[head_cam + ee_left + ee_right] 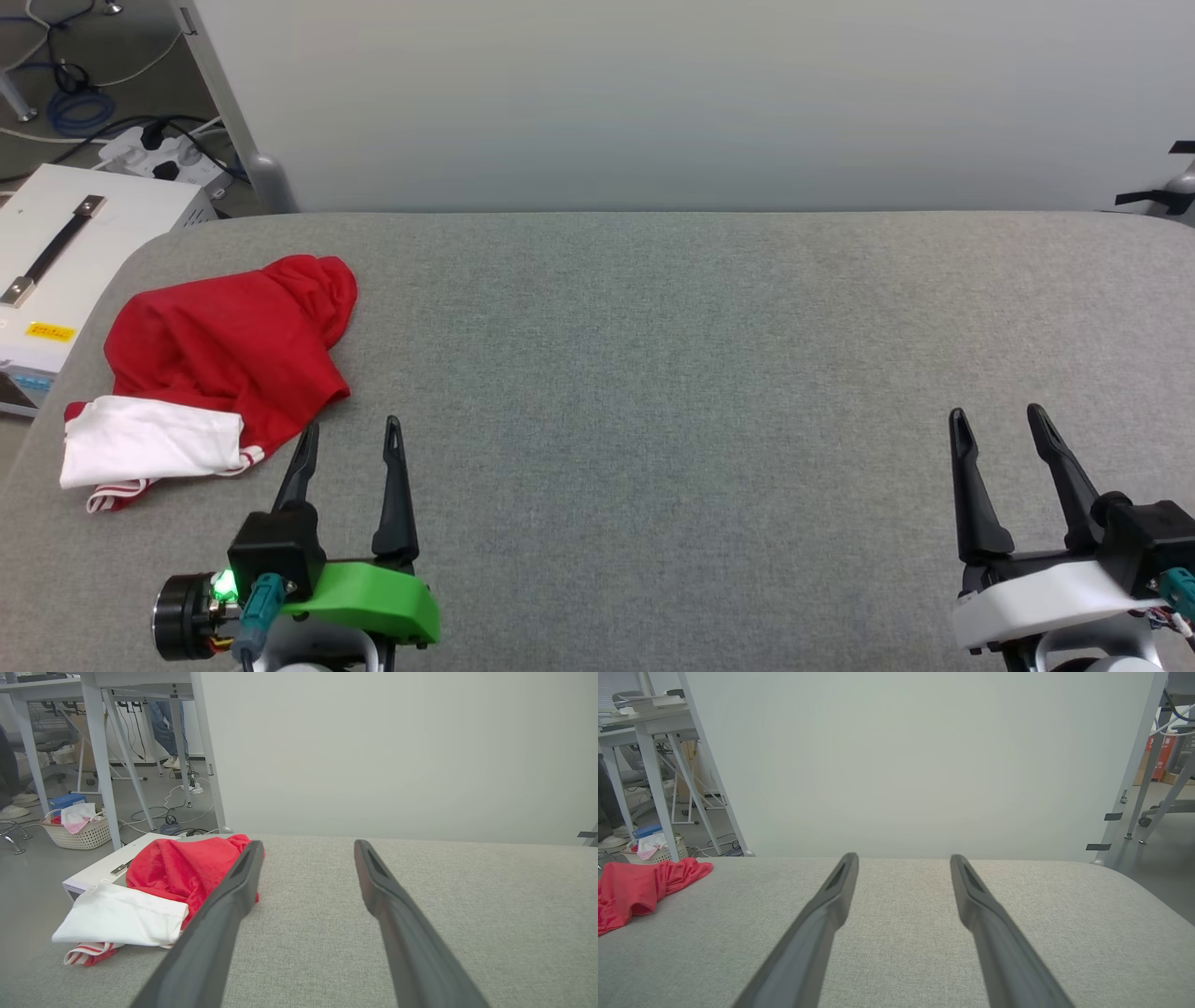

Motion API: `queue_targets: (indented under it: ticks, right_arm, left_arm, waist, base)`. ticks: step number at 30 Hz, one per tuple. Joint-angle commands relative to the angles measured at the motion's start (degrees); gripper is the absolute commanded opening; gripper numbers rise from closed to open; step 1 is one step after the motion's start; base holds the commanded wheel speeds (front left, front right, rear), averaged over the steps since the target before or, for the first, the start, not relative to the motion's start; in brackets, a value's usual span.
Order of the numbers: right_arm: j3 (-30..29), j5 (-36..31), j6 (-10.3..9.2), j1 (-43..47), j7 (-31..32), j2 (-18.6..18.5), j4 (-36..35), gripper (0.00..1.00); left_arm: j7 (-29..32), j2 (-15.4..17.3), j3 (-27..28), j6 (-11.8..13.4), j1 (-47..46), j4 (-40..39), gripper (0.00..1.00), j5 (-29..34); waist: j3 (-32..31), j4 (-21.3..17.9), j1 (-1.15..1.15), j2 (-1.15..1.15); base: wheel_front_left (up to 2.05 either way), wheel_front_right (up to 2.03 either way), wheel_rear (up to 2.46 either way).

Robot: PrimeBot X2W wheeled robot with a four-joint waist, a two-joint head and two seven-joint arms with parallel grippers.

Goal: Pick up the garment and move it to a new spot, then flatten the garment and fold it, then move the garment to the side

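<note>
Two grippers are held level well above the grey worktop (653, 373), and neither has hold of anything. Our left gripper (353, 427) has its fingers spread wide. Our right gripper (995, 413), well apart at the other side, is just as wide and just as bare.

The garment (224, 345) lies in a crumpled heap near the left edge of the worktop. Its red body is bunched up, and a white sleeve (149, 443) with striped trim lies across its near side. Our left gripper is just beside it. In the left wrist view one finger crosses in front of the red cloth, but it is well above the table.

We judge that we are at the very first step, the pick-up, and that it has not yet begun.

The next move calls for the left gripper to swing left and forward over the heap. It must come down on a raised fold of the red cloth and close on enough layers for the garment to lift whole rather than slip free. After that comes the carry toward the bare middle of the worktop, where there is room to spread it flat.

Our right gripper would have to cross much of the worktop to help, and we expect to need it for the flattening. The heap sits close to the edge, so a clumsy push could shove it off toward the white box (56, 271) beside the worktop.
</note>
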Motion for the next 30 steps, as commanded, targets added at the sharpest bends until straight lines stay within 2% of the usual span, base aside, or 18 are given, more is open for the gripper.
queue_targets:
  ticks: [1,30]
  right_arm:
    - [-0.2,0.5,-0.03,1.0,-0.6,-0.1,-0.5,1.0]
    - [0.0,2.5,-0.04,2.3,-4.0,-0.1,-0.8,1.0]
  left_arm:
    - [-0.6,-0.2,-0.1,0.3,0.5,0.0,1.0,-0.4]
    - [-4.1,-0.3,-0.9,0.0,1.1,0.4,1.0,-1.8]
  waist:
    - [0.0,0.0,0.0,0.0]
    - [0.8,0.1,0.0,0.0]
  base:
    - [0.0,0.0,0.0]
    - [0.0,0.0,0.0]
